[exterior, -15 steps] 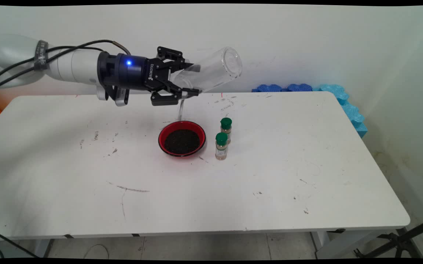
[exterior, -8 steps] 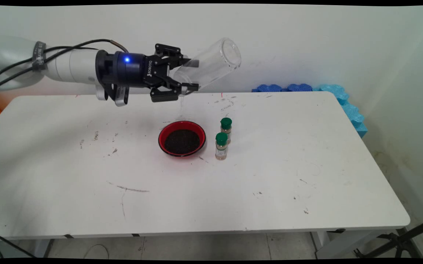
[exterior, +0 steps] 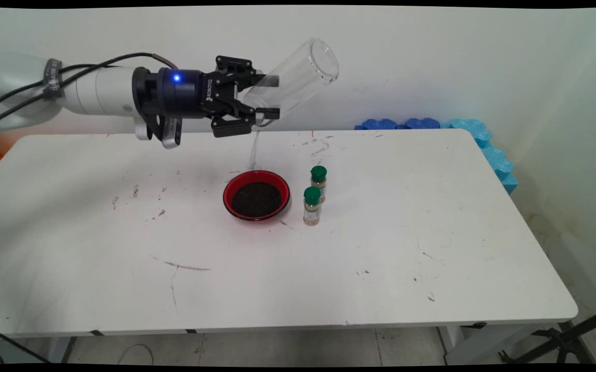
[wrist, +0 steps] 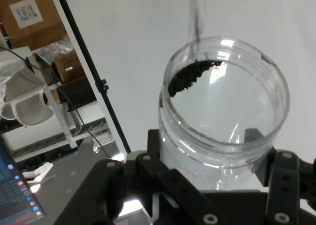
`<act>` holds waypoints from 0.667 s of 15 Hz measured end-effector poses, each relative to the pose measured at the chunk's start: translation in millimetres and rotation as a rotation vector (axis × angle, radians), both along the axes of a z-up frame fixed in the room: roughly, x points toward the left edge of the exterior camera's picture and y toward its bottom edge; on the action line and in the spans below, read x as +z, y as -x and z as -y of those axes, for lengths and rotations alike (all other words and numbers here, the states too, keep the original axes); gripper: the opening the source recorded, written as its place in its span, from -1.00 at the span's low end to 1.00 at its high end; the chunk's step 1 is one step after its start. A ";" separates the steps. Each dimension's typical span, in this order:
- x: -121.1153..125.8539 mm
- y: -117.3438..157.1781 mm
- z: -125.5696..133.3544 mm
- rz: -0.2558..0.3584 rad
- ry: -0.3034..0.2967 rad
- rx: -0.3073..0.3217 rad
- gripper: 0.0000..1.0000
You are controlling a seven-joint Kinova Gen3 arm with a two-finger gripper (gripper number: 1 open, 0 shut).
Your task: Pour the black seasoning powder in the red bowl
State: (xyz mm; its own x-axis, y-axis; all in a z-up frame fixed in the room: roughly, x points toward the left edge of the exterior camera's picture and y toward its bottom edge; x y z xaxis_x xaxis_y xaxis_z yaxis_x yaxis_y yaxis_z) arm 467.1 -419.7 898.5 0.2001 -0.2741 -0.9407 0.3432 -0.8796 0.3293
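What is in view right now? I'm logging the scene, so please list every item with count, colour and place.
clear plastic jar: 1, transparent, tilted in the air above the table, few dark grains near its mouth, thin stream falling
red bowl: 1, red, table centre, filled with dark grains
green-capped spice bottles: 2, tan contents, upright right of the bowl
white table: 1, white, scuffed
blue foam pieces: several, far right edge by the wall
black two-finger gripper: 1, black, clamped on the jar

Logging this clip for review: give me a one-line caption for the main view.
Gripper holds a tilted clear jar above a red bowl of dark grains, beside two green-capped spice bottles.
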 end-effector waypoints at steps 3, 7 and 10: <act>0.0 -1.3 -0.4 -0.011 -0.003 0.011 -1.00; -0.8 -2.6 -1.5 -0.015 -0.001 0.017 -1.00; -1.1 -3.1 -1.5 -0.005 0.023 0.013 -1.00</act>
